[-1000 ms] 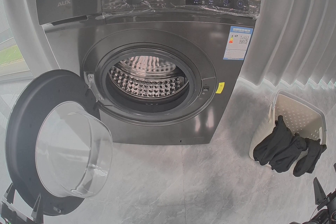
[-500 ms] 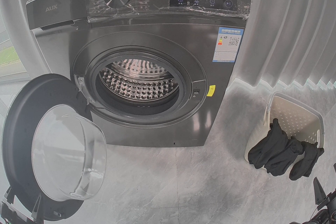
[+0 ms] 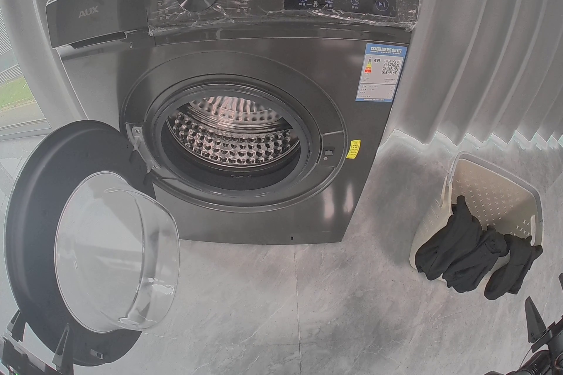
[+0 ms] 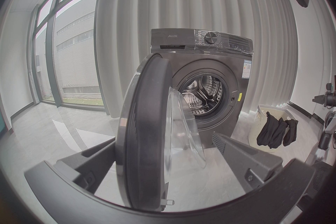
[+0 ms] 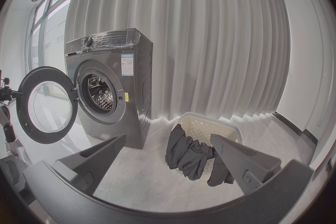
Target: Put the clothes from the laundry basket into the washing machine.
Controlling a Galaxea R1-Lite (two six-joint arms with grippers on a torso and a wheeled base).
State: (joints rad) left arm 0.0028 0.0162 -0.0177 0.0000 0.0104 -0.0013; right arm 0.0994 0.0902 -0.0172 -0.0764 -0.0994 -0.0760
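Observation:
The grey washing machine [image 3: 234, 54] stands ahead with its round door [image 3: 88, 241] swung open to the left. Its steel drum [image 3: 234, 136] holds nothing that I can see. To the right, a cream laundry basket [image 3: 492, 162] sits on the floor by the curtain. Black clothes [image 3: 469, 247] hang over its near rim. My left gripper [image 4: 164, 139] is open, low and just before the door's edge [image 4: 147, 130]. My right gripper [image 5: 168, 137] is open too, short of the basket [image 5: 210, 119] and its clothes [image 5: 185, 154], and touches nothing.
A pleated white curtain [image 3: 487, 42] runs behind the machine and basket. Tall windows [image 4: 70, 42] line the wall to the left. Bare grey tiled floor [image 3: 328, 306] lies between the machine, the basket and me.
The head camera has shifted, so the whole scene sits further left than a second ago. The door, basket and clothes keep their places; both grippers have moved slightly with the camera.

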